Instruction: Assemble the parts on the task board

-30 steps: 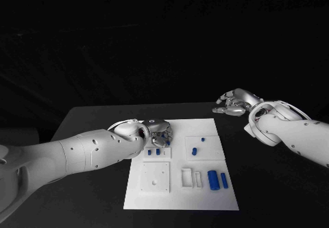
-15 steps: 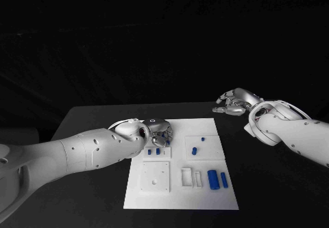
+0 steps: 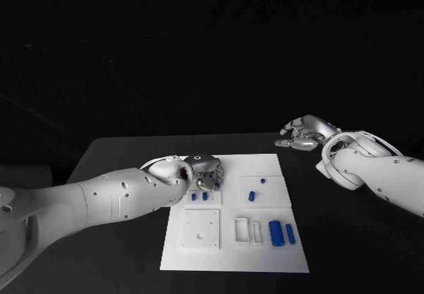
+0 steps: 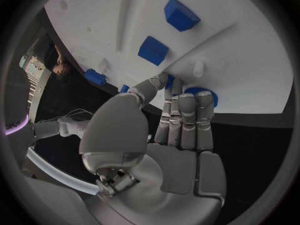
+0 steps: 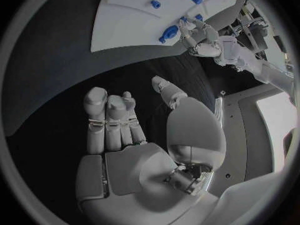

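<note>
From the head view, the left hand (image 3: 201, 171) is down over the board's (image 3: 265, 257) far-left part, its fingers curled downward just above a small raised block that carries two short blue parts (image 3: 200, 197). Whether anything sits in those fingers I cannot tell from here. To the right, on another raised block, lie a small blue peg (image 3: 262, 181) and a blue oval part (image 3: 251, 196). Nearer the robot, two long blue cylinders (image 3: 282, 233) lie side by side, long axes running toward and away from the robot. The right hand (image 3: 302, 135) hangs off the board, over the black table (image 3: 115, 159) past the board's far-right corner, well apart from every part.

In the left wrist view, the left hand's fingers (image 4: 185, 120) lie together, reaching down to the board, and their tips meet a blue part (image 4: 204, 93) just beyond them. The thumb comes in toward the same spot. It looks like a pinch forming, but I cannot tell whether the part is truly gripped. Two more blue blocks (image 4: 152, 50) stand farther out on the white surface.

In the right wrist view, the right hand's fingers (image 5: 106, 120) are loosely curled with nothing in them, above bare table.

The left hand is by far the nearer, so I judge the next move is its own: the part lies straight ahead of its fingertips.
</note>
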`<action>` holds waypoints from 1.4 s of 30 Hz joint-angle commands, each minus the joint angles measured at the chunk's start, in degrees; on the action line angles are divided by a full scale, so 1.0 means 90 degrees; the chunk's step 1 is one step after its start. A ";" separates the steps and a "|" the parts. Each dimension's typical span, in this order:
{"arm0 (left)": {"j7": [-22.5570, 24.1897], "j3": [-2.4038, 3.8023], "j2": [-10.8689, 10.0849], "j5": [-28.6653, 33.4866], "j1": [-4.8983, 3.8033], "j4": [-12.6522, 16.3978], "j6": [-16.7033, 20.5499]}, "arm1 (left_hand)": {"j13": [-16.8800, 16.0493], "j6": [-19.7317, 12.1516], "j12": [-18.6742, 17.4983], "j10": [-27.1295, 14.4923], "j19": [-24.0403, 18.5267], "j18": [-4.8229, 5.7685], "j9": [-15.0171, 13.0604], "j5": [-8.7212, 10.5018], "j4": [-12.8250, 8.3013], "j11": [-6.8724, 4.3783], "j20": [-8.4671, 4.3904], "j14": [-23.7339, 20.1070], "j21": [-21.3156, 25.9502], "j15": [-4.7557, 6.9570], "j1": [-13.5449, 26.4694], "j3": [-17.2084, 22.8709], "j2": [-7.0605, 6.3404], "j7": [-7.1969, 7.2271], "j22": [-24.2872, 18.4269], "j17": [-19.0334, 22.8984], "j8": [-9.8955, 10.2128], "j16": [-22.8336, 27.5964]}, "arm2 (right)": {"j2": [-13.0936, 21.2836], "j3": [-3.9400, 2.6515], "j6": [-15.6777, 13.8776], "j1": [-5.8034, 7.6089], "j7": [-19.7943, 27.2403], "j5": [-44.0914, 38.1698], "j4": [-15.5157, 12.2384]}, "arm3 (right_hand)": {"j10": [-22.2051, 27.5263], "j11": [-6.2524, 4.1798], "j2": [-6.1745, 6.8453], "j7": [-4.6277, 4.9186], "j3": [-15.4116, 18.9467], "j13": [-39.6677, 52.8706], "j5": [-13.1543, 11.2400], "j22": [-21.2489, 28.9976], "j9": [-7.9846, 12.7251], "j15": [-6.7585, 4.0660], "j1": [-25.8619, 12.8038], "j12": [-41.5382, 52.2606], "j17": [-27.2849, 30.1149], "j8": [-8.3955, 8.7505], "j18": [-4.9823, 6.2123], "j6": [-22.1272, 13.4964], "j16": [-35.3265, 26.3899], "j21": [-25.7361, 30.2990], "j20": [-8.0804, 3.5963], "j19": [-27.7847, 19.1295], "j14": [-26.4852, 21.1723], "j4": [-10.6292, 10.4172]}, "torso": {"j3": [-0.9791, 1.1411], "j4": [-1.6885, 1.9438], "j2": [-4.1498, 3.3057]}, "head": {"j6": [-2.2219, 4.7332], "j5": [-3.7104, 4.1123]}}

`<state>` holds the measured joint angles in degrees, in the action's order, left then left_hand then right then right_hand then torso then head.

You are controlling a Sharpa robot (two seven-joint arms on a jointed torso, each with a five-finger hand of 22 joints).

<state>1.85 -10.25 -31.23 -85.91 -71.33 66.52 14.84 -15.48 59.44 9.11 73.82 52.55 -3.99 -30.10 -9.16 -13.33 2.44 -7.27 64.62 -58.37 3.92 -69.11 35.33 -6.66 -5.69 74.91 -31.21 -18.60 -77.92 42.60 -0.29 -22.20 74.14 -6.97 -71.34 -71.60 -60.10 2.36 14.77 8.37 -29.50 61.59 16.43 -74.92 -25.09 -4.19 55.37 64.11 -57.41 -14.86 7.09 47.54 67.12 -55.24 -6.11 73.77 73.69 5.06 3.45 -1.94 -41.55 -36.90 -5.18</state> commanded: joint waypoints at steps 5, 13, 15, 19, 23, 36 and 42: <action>0.0030 -0.0020 -0.0138 0.0584 0.0068 0.0164 0.0074 | 0.0002 0.0074 -0.0029 0.0059 0.0053 -0.0229 -0.0002 0.0023 -0.0043 -0.0012 -0.0219 0.0055 -0.0021 0.0015 0.0031 0.0007 0.0121 0.0006 0.0072 0.0001 -0.0019 -0.0021 | -0.0005 -0.0003 0.0058 -0.0003 0.0057 -0.0032 -0.0005 | 0.0032 -0.0014 -0.0055 0.0047 -0.0004 -0.0008 0.0042 -0.0069 0.0009 0.0005 0.0000 0.0024 -0.0007 -0.0033 0.0878 0.0009 -0.0026 0.0022 -0.0046 0.0016 0.0056 -0.0051 | -0.0006 -0.0005 -0.0003 | 0.0027 -0.0050; 0.0141 0.0049 -0.0243 0.0917 0.0068 0.0262 0.0398 | 0.0003 0.0070 -0.0044 0.0055 0.0063 -0.0228 0.0004 0.0020 -0.0047 -0.0011 -0.0225 0.0066 -0.0020 0.0015 0.0041 0.0010 0.0130 0.0004 0.0068 0.0005 -0.0011 -0.0022 | -0.0003 -0.0003 0.0052 -0.0003 0.0055 -0.0032 -0.0009 | 0.0032 -0.0015 -0.0053 0.0047 -0.0001 -0.0009 0.0043 -0.0070 0.0009 0.0005 -0.0007 0.0025 -0.0008 -0.0033 0.0878 0.0009 -0.0026 0.0022 -0.0045 0.0017 0.0056 -0.0055 | -0.0004 0.0005 0.0001 | 0.0046 -0.0058; 0.0195 0.0117 -0.0273 0.0939 0.0069 0.0306 0.0473 | 0.0006 0.0063 -0.0061 0.0045 0.0068 -0.0228 0.0009 -0.0002 -0.0058 -0.0008 -0.0230 0.0065 -0.0017 0.0012 0.0040 0.0018 0.0127 0.0002 0.0065 0.0012 -0.0001 -0.0013 | -0.0005 -0.0003 0.0052 -0.0003 0.0057 -0.0032 -0.0007 | 0.0032 -0.0015 -0.0053 0.0047 0.0000 -0.0010 0.0043 -0.0070 0.0009 0.0005 -0.0007 0.0025 -0.0008 -0.0033 0.0878 0.0009 -0.0026 0.0022 -0.0045 0.0017 0.0056 -0.0055 | -0.0008 0.0005 -0.0001 | 0.0054 -0.0061; 0.0213 0.0272 -0.0393 0.1160 0.0065 0.0417 0.0512 | 0.0005 0.0066 -0.0064 0.0048 0.0072 -0.0228 0.0010 -0.0001 -0.0061 -0.0007 -0.0231 0.0068 -0.0018 0.0011 0.0044 0.0018 0.0123 0.0003 0.0065 0.0014 0.0000 -0.0012 | 0.0001 -0.0003 0.0054 -0.0003 0.0056 -0.0032 -0.0004 | 0.0032 -0.0015 -0.0053 0.0047 0.0000 -0.0010 0.0044 -0.0070 0.0009 0.0005 -0.0007 0.0026 -0.0008 -0.0033 0.0878 0.0009 -0.0026 0.0022 -0.0045 0.0017 0.0056 -0.0056 | -0.0007 -0.0001 -0.0002 | 0.0067 -0.0067; 0.0144 0.0395 -0.0563 0.1272 0.0049 0.0576 0.0406 | 0.0000 0.0079 -0.0063 0.0064 0.0078 -0.0227 0.0009 0.0001 -0.0065 -0.0011 -0.0234 0.0073 -0.0018 0.0014 0.0047 0.0019 0.0124 0.0006 0.0063 0.0017 -0.0003 -0.0011 | 0.0010 -0.0003 0.0056 -0.0003 0.0050 -0.0032 -0.0002 | 0.0032 -0.0015 -0.0053 0.0047 0.0000 -0.0011 0.0045 -0.0071 0.0009 0.0004 -0.0007 0.0027 -0.0008 -0.0033 0.0878 0.0009 -0.0026 0.0023 -0.0045 0.0017 0.0057 -0.0056 | -0.0005 0.0002 0.0008 | 0.0067 -0.0061; 0.0029 0.0410 -0.1183 0.1403 -0.0037 0.0928 0.0051 | -0.0004 0.0090 -0.0072 0.0078 0.0073 -0.0222 0.0012 0.0018 -0.0080 -0.0014 -0.0236 0.0074 -0.0011 0.0017 0.0047 0.0023 0.0116 0.0010 0.0061 0.0024 -0.0001 -0.0004 | 0.0062 -0.0003 0.0052 -0.0003 0.0040 -0.0032 -0.0018 | 0.0033 -0.0016 -0.0051 0.0046 0.0001 -0.0013 0.0048 -0.0072 0.0009 0.0004 -0.0004 0.0028 -0.0009 -0.0033 0.0878 0.0009 -0.0027 0.0024 -0.0045 0.0017 0.0057 -0.0055 | -0.0015 0.0018 0.0007 | 0.0072 -0.0076; 0.0065 0.0407 -0.1256 0.1429 -0.0013 0.0927 -0.0014 | -0.0005 0.0092 -0.0074 0.0081 0.0070 -0.0221 0.0013 0.0022 -0.0084 -0.0015 -0.0236 0.0073 -0.0009 0.0018 0.0046 0.0026 0.0116 0.0010 0.0061 0.0026 0.0000 -0.0002 | 0.0058 -0.0003 0.0054 -0.0003 0.0043 -0.0032 -0.0020 | 0.0033 -0.0016 -0.0051 0.0046 0.0001 -0.0014 0.0050 -0.0073 0.0009 0.0004 -0.0003 0.0029 -0.0009 -0.0033 0.0878 0.0009 -0.0027 0.0024 -0.0046 0.0017 0.0057 -0.0055 | -0.0016 0.0011 0.0002 | 0.0068 -0.0092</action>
<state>2.17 -6.60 -42.49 -73.96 -71.55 74.67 16.15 -15.42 59.83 8.63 74.02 52.95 -3.97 -29.89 -8.82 -13.87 2.24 -7.25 64.84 -58.35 3.93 -68.82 35.40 -5.98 -5.67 74.93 -31.04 -18.48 -77.92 43.16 -0.30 -22.20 74.14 -6.98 -71.34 -71.67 -60.10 2.36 14.77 8.50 -29.50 61.54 16.65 -74.91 -25.09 -4.20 55.37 64.10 -57.44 -14.86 7.09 47.64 67.12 -55.24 -6.13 73.99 73.69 4.74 3.33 -1.81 -41.49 -36.26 -5.91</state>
